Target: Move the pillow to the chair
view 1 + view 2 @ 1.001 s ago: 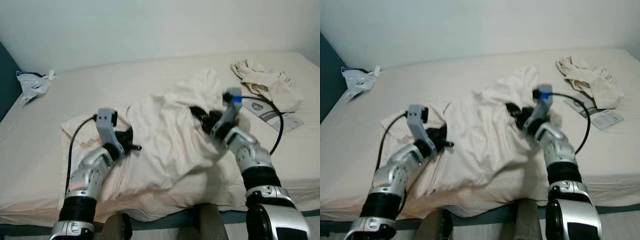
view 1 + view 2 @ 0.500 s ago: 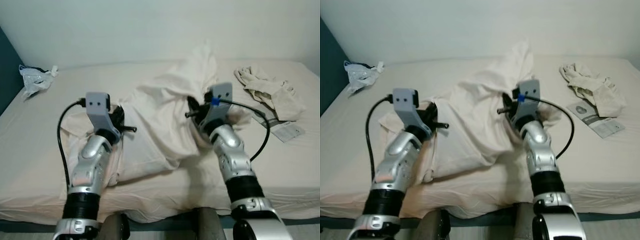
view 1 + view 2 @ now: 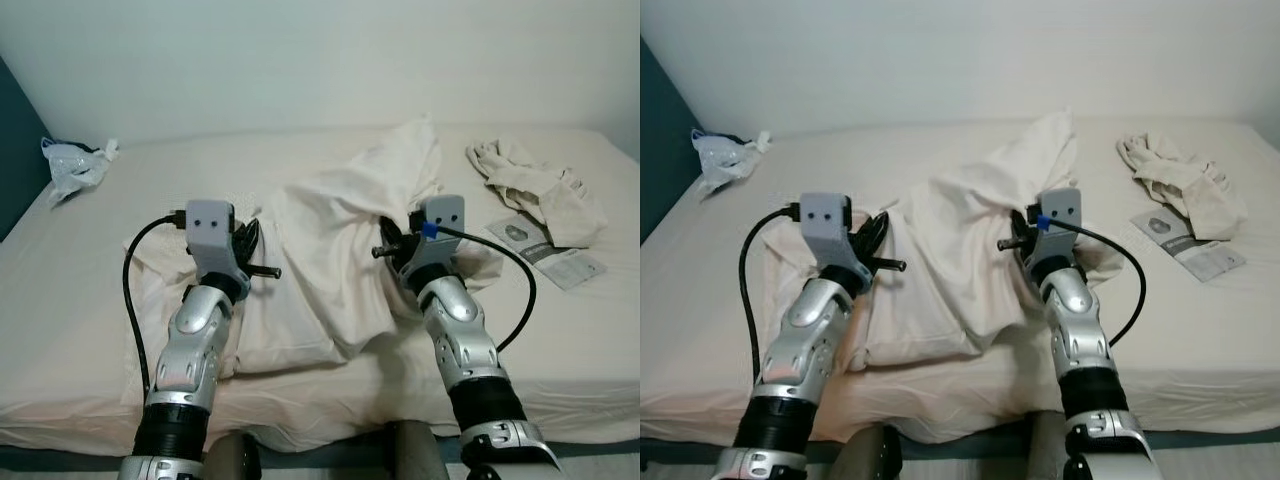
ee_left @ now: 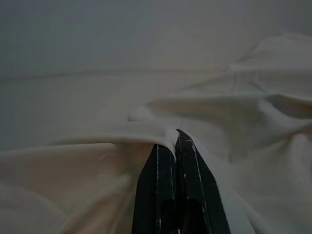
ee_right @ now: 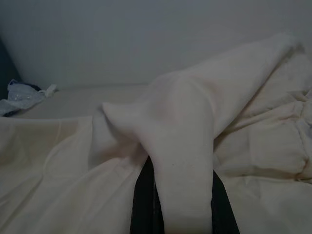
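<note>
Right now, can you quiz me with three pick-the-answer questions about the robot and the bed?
1. Where is the plastic bag?
A. the bed's far left corner
B. beside the leaflet
C. on the floor

2. What colour is the pillow?
A. blue
B. cream
C. black

3. What are the left fingers doing?
A. hanging open
B. pinching the pillow
C. holding the leaflet

Answers: 1 A, it lies by the dark wall, far from the leaflet. 2 B, cream like the bed. 3 B, the left wrist view shows them shut on a fold.
</note>
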